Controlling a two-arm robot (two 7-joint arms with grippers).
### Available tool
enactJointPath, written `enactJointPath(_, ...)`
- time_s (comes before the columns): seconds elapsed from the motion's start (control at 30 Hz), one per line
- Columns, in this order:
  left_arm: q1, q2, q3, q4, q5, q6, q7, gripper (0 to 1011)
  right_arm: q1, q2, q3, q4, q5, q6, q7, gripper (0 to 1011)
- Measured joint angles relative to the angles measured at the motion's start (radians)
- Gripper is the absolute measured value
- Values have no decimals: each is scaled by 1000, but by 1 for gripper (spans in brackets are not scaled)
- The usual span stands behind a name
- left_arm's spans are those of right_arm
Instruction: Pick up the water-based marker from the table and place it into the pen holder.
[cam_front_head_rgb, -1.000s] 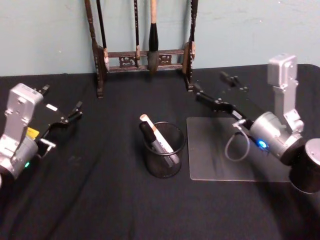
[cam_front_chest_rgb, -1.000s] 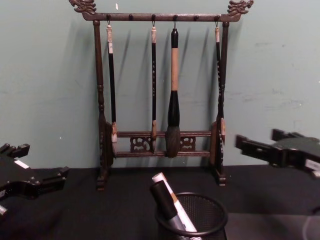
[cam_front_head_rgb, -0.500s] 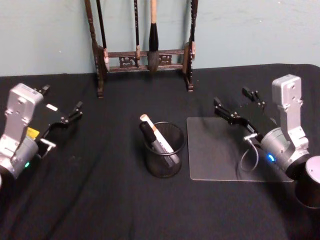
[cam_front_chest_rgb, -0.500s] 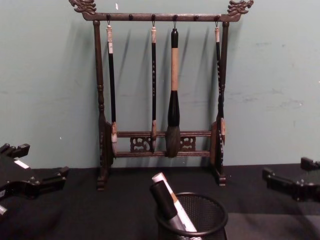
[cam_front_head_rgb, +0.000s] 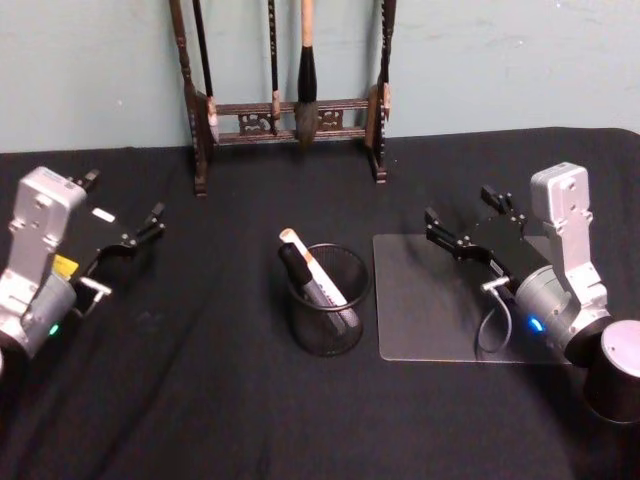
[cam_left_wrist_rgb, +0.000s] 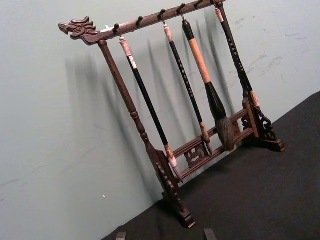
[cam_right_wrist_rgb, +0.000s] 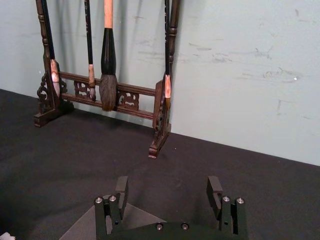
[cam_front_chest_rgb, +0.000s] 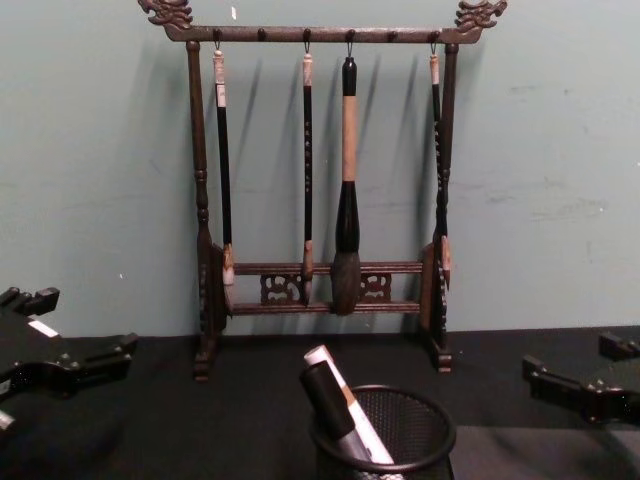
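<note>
The black wire-mesh pen holder (cam_front_head_rgb: 328, 300) (cam_front_chest_rgb: 385, 435) stands at the middle of the black table. The water-based marker (cam_front_head_rgb: 305, 268) (cam_front_chest_rgb: 338, 398), white with black parts, leans inside it, its upper end sticking out over the rim toward the left. My right gripper (cam_front_head_rgb: 460, 207) (cam_right_wrist_rgb: 168, 187) (cam_front_chest_rgb: 572, 362) hovers to the right of the holder, over a clear sheet, open and empty. Far to the left, my left gripper (cam_front_head_rgb: 125, 198) (cam_front_chest_rgb: 75, 322) is parked, open with nothing between its fingertips (cam_left_wrist_rgb: 209, 233).
A tall dark wooden brush rack (cam_front_head_rgb: 290, 110) (cam_front_chest_rgb: 320, 280) (cam_left_wrist_rgb: 170, 165) (cam_right_wrist_rgb: 105, 95) with hanging brushes stands at the table's back edge against the green wall. The clear plastic sheet (cam_front_head_rgb: 430, 310) lies flat right of the holder.
My right arm has drawn back from near the rack toward the right front and come lower; its gripper stays open. The marker, the holder and the left arm have not moved.
</note>
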Motion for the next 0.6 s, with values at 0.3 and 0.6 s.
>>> enactJointPath(0.3, 0, 0, 0, 0, 0, 0, 0, 1001, 0, 1, 1, -2, 3, 0, 0, 1002)
enactJointPath(0.6, 0, 0, 0, 0, 0, 0, 0, 1001, -1, 2, 1, -3, 5, 0, 0, 1002)
